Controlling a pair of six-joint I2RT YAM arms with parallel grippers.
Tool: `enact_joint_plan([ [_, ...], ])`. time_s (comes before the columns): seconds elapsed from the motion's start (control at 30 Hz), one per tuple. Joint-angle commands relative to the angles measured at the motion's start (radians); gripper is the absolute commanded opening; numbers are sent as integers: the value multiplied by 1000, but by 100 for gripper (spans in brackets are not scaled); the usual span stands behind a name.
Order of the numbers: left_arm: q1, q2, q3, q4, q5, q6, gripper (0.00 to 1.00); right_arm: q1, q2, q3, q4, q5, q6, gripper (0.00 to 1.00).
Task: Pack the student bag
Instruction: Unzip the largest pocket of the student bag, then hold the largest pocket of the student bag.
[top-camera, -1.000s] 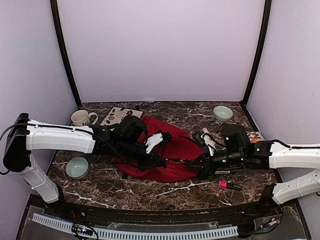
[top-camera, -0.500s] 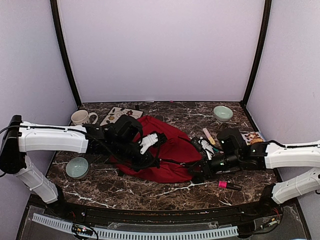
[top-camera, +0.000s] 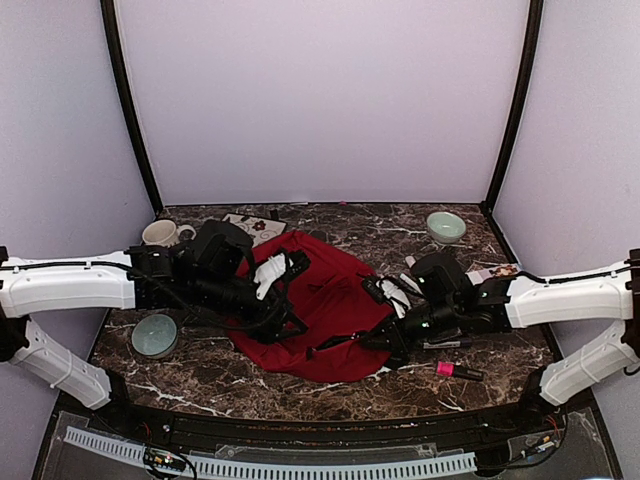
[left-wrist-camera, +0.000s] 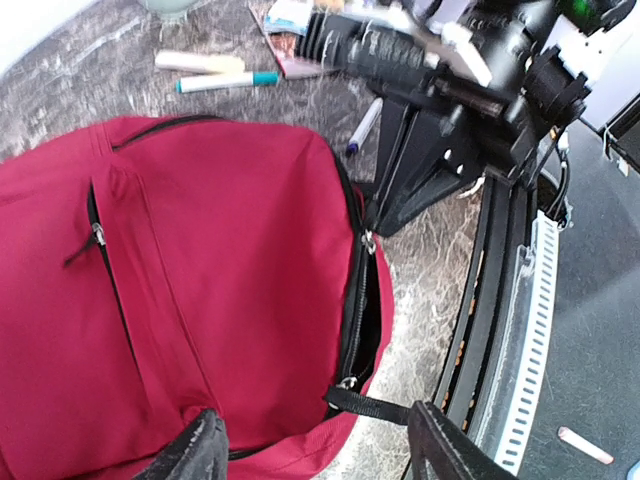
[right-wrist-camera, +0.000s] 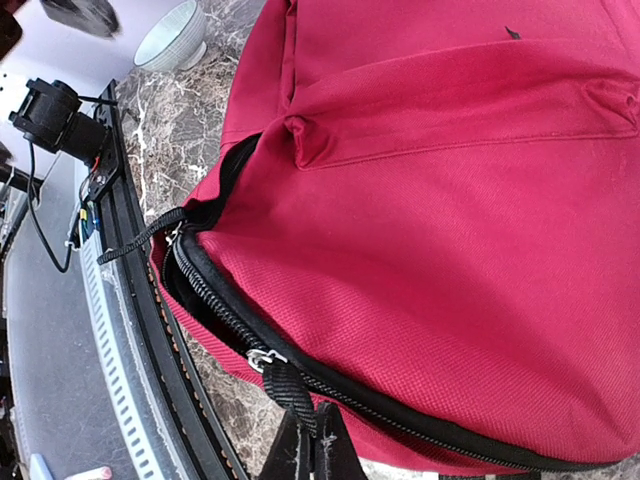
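The student bag (top-camera: 320, 300) lies flat in the middle of the table (top-camera: 300, 385), between your two arms, front pocket up. Your right gripper (right-wrist-camera: 312, 440) is pinched tight on the black zip pull (right-wrist-camera: 285, 385) of the main zip at the bag's near edge. The left gripper (left-wrist-camera: 318, 445) hangs above the red fabric with its fingers spread wide and nothing between them. The zip looks only partly open, with a dark gap (right-wrist-camera: 195, 285) showing along the seam, so the step in hand is likely widening that mouth. Draw the pull along the line of the teeth rather than up or away from the bag, or the soft cloth will probably bunch and the whole bag slide with you. Bring the left gripper down onto the fabric near the seam to anchor it before you pull. Keep the motion slow, and watch the loose black strap (left-wrist-camera: 370, 405) near the zip so it does not snag.
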Motion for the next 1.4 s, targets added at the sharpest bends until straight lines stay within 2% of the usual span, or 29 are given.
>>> enact_joint_plan([
  [0.0, -5, 56, -44, 37, 23, -48, 63, 8, 24, 44, 13, 16, -43, 0],
  [0.13, -9, 120, -5, 50, 65, -55, 63, 9, 35, 63, -27, 23, -49, 0],
  [0.3, -10, 203, 67, 28, -31, -98, 63, 9, 12, 48, -38, 54, -43, 0],
  [0.37, -10, 215, 67, 48, -29, -100, 64, 9, -6, 32, -31, 73, -33, 0],
  [0.43, -10, 212, 53, 92, -13, -92, 77, 9, -24, 13, -14, 89, -19, 0],
  [0.53, -11, 187, 31, 113, -79, -128, 98, 9, -43, -4, -10, 108, -9, 0],
  [0.6, -10, 157, -16, 159, -79, -128, 99, 9, -47, -6, -19, 125, -9, 0],
  [0.7, -9, 146, -46, 190, 12, -71, 98, 9, -49, -13, -18, 131, -9, 0],
  [0.83, -18, 178, -5, 161, 173, 47, 90, 10, -43, -8, -27, 137, -13, 0],
  [1.23, -39, 361, 136, 80, 162, 239, 83, 10, -23, -17, -20, 131, -5, 0],
  [1.3, -39, 392, 142, 68, 156, 267, 74, 10, -27, -15, -23, 133, -8, 0],
  [1.37, -38, 415, 152, 57, 154, 284, 57, 10, -33, -12, -29, 134, -11, 0],
])
